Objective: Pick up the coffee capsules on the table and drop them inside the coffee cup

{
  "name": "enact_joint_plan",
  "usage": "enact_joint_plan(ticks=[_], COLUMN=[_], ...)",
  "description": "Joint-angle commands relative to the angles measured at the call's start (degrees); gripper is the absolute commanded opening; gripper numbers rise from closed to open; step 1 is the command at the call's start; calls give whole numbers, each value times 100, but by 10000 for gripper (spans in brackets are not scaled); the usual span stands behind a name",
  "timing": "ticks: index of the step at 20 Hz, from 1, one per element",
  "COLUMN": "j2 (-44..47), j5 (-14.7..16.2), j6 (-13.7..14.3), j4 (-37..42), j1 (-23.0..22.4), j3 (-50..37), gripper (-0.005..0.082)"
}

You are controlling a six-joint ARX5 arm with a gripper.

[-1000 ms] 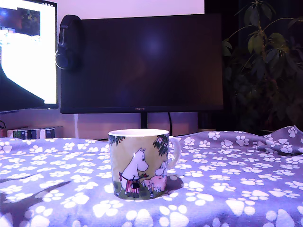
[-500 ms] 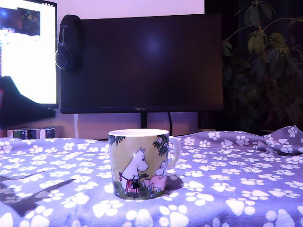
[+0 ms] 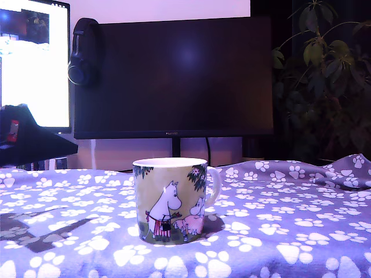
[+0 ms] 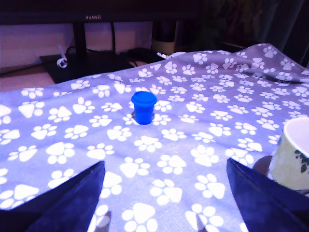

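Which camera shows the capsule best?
The wrist view: the capsule stands upright and unobstructed on the cloth, looking blue in this light. The exterior view shows no capsule, only the mug and the cloth.

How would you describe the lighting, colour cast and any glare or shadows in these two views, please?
Exterior view: strong purple-blue cast; the bright monitor on that view's left is blown out to white; a dark arm shadow lies on the table cloth. Wrist view: same cast, so the coffee capsule reads vivid blue; the claw fingers are dark and soft-edged.
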Motion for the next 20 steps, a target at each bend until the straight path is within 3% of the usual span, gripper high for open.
enact_joint_plan(ticks=[1, 20], j2=[24, 2037], j5=[0, -2], j6=[-13, 275], j4=[-31, -223], j1=[-20, -522], j3=[92, 1985], gripper=[730, 730])
